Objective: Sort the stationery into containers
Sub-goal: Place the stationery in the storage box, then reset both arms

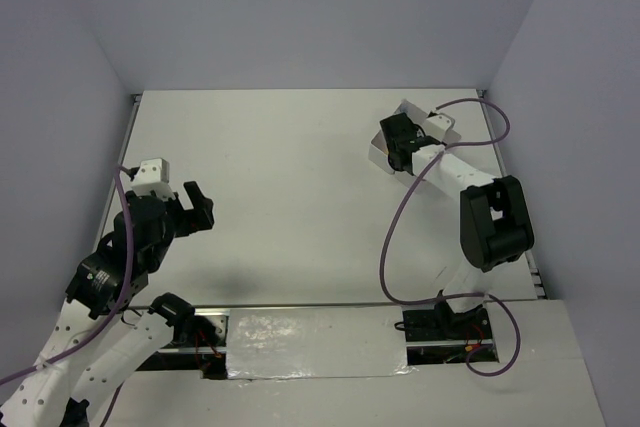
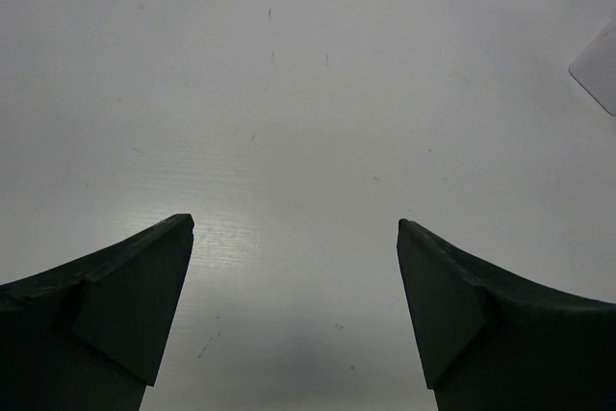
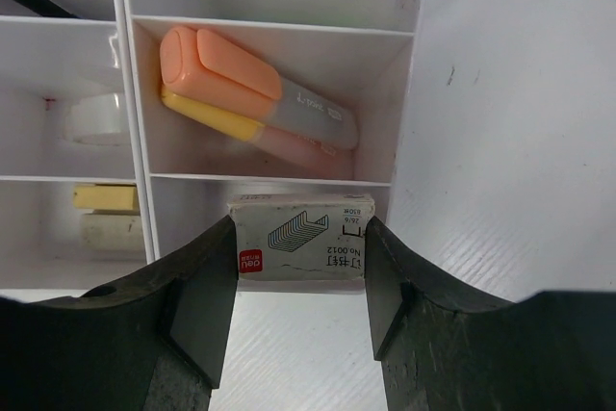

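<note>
My right gripper is shut on a small grey staple box, one finger on each short side. It holds the box at the near right compartment of the white divided container. The compartment beyond holds orange, yellow and pink markers. A white tape ring and two pale erasers lie in the left compartments. From above, the right gripper hides most of the container. My left gripper is open over bare table, near the left edge.
The grey side walls close in the white table on the left, back and right. A purple cable loops from the right arm down to its base. A white corner shows at the right edge of the left wrist view.
</note>
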Tool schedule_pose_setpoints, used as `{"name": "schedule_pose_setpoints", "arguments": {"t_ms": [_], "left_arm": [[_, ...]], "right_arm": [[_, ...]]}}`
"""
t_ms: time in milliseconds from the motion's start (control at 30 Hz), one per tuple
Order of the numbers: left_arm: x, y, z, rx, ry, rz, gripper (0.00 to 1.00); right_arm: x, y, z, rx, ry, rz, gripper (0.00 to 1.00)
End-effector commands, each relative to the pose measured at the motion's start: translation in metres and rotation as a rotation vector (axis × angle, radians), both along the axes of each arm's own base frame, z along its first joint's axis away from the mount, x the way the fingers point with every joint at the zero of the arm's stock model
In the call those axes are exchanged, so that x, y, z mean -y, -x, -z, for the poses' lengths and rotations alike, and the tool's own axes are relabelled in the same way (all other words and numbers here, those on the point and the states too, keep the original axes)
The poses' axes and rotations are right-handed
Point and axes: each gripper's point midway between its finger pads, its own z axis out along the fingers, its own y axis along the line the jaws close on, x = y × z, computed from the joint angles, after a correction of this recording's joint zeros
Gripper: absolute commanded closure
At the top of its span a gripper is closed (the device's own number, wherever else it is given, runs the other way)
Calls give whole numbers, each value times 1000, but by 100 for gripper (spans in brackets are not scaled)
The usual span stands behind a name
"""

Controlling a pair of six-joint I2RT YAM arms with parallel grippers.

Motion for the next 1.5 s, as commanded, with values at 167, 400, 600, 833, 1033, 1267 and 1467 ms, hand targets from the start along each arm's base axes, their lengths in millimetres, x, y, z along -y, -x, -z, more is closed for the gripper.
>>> {"name": "schedule_pose_setpoints", "arguments": {"t_ms": [167, 400, 600, 833, 1033, 1267, 1467], "left_arm": [[3, -3, -13, 59, 10, 14, 1], [2, -3, -12, 58, 9, 13, 1], [-1, -7, -8, 37, -5, -17, 1], [-45, -25, 16, -146, -120, -306, 1], [-68, -25, -6, -79, -65, -378, 1], [-74, 6, -33, -1, -45, -361, 1], [-74, 37, -35, 15, -13, -329, 1]], "right_arm": [[3, -10, -9, 40, -1, 38, 28], [0, -10, -9, 43, -15, 35, 15], [-33, -14, -59, 139, -80, -176, 11], [-84, 69, -136, 216, -17, -627, 0], [-66, 160, -187, 330, -65, -786, 0], [-14, 231, -212, 439, -57, -795, 0], [10, 258, -213, 521, -33, -790, 0]]}}
